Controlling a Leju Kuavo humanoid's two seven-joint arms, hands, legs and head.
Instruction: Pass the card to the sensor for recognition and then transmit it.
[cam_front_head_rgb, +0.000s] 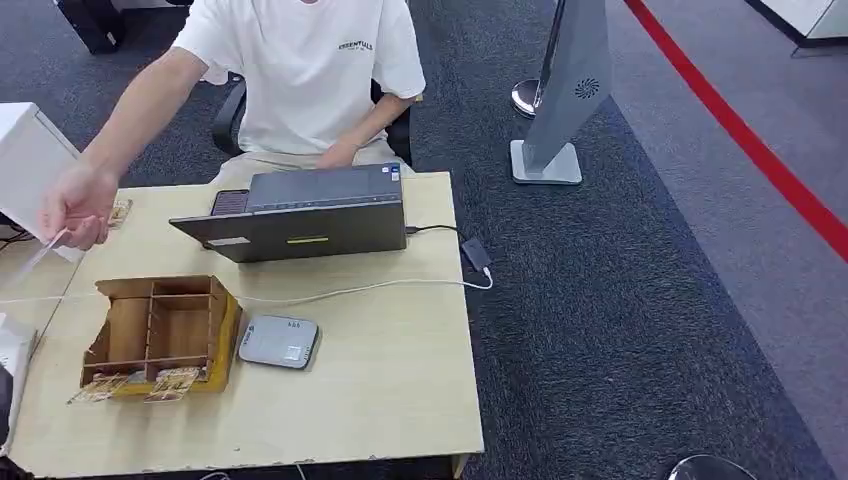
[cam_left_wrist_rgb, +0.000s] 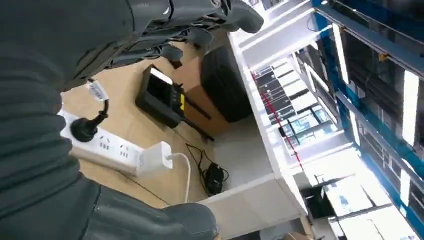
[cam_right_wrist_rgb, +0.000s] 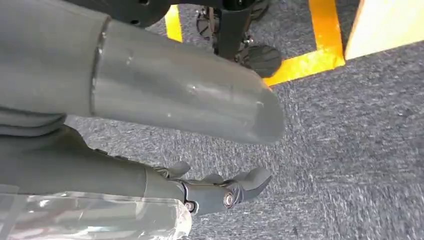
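Note:
A grey card sensor (cam_front_head_rgb: 279, 342) lies flat on the wooden table (cam_front_head_rgb: 400, 390), beside a brown compartment box (cam_front_head_rgb: 160, 330). Patterned cards (cam_front_head_rgb: 172, 383) lean at the box's near edge. At the far left a person's hand (cam_front_head_rgb: 76, 205) pinches a thin pale card-like piece (cam_front_head_rgb: 38, 258); what it is stays unclear. My left hand (cam_left_wrist_rgb: 195, 37) hovers over a desk with its fingers apart and nothing between them. Over grey carpet hangs my right hand (cam_right_wrist_rgb: 220, 192), fingers loosely spread and holding nothing.
The person in a white T-shirt (cam_front_head_rgb: 310, 70) sits behind a dark laptop (cam_front_head_rgb: 300, 215). A white cable (cam_front_head_rgb: 380, 288) crosses the table. A grey sign stand (cam_front_head_rgb: 560, 100) is on the carpet. A power strip (cam_left_wrist_rgb: 105, 147) and black device (cam_left_wrist_rgb: 165, 97) lie near my left hand.

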